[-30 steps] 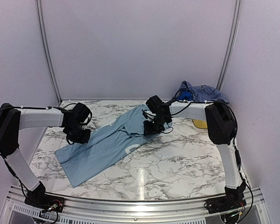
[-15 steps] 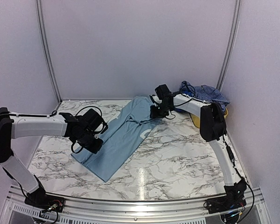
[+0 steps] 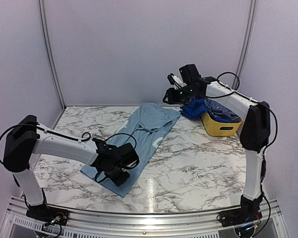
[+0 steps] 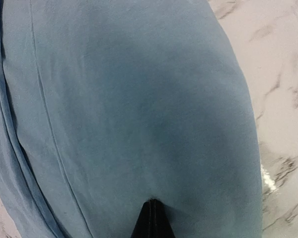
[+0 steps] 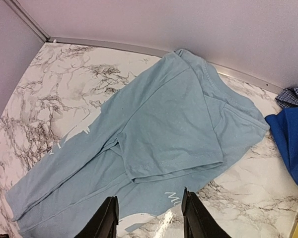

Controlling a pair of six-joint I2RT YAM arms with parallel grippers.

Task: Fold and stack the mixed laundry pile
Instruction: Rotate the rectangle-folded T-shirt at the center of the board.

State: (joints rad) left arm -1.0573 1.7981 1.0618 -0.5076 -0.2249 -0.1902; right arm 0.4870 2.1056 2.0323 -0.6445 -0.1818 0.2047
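A pale sky-blue T-shirt (image 3: 141, 131) with white print lies in a long diagonal strip from the back middle of the table to the front left. My left gripper (image 3: 118, 173) rests on its near end. In the left wrist view the left gripper (image 4: 151, 213) is shut, its tips pinching a small pucker of the T-shirt (image 4: 139, 99). My right gripper (image 3: 170, 94) hangs high at the back right. In the right wrist view the right gripper (image 5: 150, 218) is open and empty above the T-shirt (image 5: 164, 124). The royal-blue piece (image 3: 192, 107) and the checked shirt (image 3: 221, 110) sit at the basket.
A small yellow basket (image 3: 223, 130) stands at the back right with the checked shirt heaped in it and the royal-blue piece (image 5: 293, 144) spilling over its left side. White walls and metal rails close in the marble table (image 3: 198, 163).
My left gripper moved right along the near side, shifting the T-shirt's near end to the right. My right gripper left the shirt, rose to the back right and opened wider.
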